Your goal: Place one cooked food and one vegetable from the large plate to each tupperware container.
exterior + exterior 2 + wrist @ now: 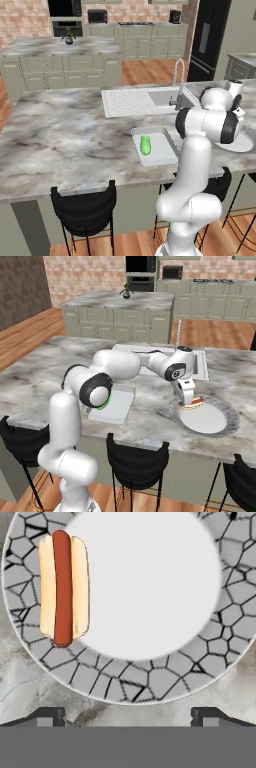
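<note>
Your end effector hangs over the 9 o'clock edge of the large plate, jaws spread wide and gripping nothing. In the hand view its two dark fingertips stand far apart at the bottom, over bare marble just outside the plate's rim.

You can see the hot dog plainly in the hand view: red sausage in a tan bun, lying at about 9 o'clock on the plate, partly on the cracked-pattern rim and partly on the smooth white centre. In the right base view the hand covers most of it, and only a red and tan sliver shows beside the fingers. From that side the rest of the plate looks bare.

At roughly 9 o'clock from the plate on the marble worktop sits the grey-white tupperware container. The long light-green vegetable lies in it. In the left base view your arm cuts off the container's right side and hides most of the plate. In the right base view the elbow blocks much of the container, so you cannot tell what else it holds.
</note>
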You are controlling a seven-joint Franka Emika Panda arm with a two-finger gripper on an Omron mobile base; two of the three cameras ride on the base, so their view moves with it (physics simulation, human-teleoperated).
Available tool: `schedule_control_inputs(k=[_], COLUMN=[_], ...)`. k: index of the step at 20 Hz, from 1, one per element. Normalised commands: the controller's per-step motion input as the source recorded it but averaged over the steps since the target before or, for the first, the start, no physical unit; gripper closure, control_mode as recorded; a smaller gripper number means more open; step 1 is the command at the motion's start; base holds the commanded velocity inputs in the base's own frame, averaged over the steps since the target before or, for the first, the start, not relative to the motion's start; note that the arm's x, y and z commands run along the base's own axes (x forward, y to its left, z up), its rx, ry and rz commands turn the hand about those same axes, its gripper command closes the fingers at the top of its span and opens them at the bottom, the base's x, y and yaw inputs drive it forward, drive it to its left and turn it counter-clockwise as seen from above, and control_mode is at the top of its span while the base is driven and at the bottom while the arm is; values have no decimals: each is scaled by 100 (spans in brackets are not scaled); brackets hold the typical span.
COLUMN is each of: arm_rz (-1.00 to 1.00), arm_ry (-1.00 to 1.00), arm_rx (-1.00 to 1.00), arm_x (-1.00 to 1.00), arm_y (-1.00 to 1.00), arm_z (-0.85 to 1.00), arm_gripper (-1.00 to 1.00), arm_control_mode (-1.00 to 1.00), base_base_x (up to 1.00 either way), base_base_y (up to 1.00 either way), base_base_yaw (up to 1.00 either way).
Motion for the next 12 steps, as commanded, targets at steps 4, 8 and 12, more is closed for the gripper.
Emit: schedule_control_inputs(k=[4, 8, 12], arm_rz=[-9, -5, 0], arm_ry=[6, 7, 0], arm_rx=[0, 0, 0], arm_x=[54, 42, 33], arm_y=[-11, -16, -20], arm_z=[-23, -31, -16], arm_gripper=[-100, -100, -100], arm_control_mode=[-100, -100, -100], base_base_x=[0, 0, 0], base_base_y=[0, 0, 0], base_base_yaw=[0, 0, 0])
